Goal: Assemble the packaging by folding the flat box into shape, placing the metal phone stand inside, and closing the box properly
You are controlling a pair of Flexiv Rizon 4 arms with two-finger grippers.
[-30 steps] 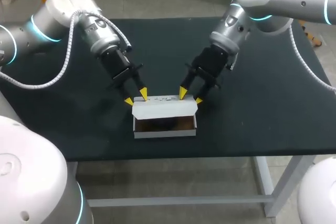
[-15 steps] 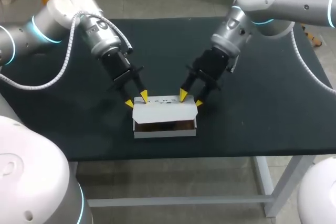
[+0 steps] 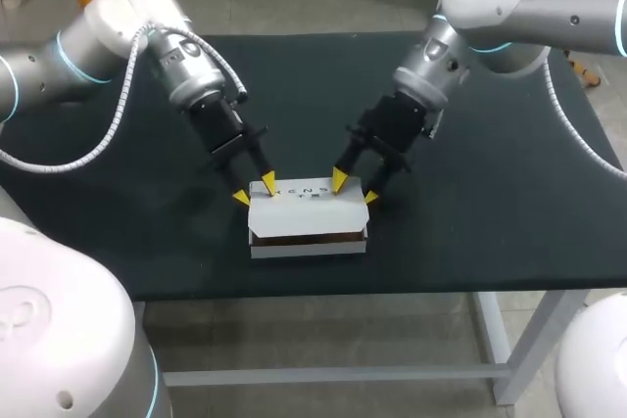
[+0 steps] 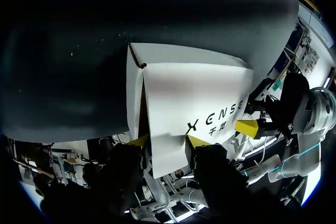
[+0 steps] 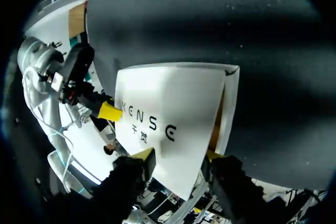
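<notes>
Our left tool point(image 3: 254, 190) is released, its two yellow tips spread at the left rear corner of the box point(image 3: 308, 248). One tip sits just outside the box's left end and the other rests on the rear of the lid point(image 3: 306, 212). In the left wrist view the lid's left edge runs between our fingers, which flank it rather than pinch it. Our right tool point(image 3: 355, 188) is released too, and mirrors this at the right rear corner, with one tip on the back of the lid and one just off the right end. Each wrist view shows a yellow tip of the other tool against the far part of the lid.

The box is folded into shape, and its lid is tipped down over the opening, almost flat. Only a thin dark gap shows along the front, above the low front wall. Through that gap we see a strip of brown inner card, but we cannot tell what lies inside.

In the wrist views an end flap point(image 4: 134, 90) stands beside the lid, with a brown sliver between the two.

The box stands on the dark counter point(image 3: 490, 193), near its front edge and about midway along it, and both arms slope down to it from the rear corners.

The box is white outside, and dark lettering runs across the top of the lid near its rear edge.
</notes>
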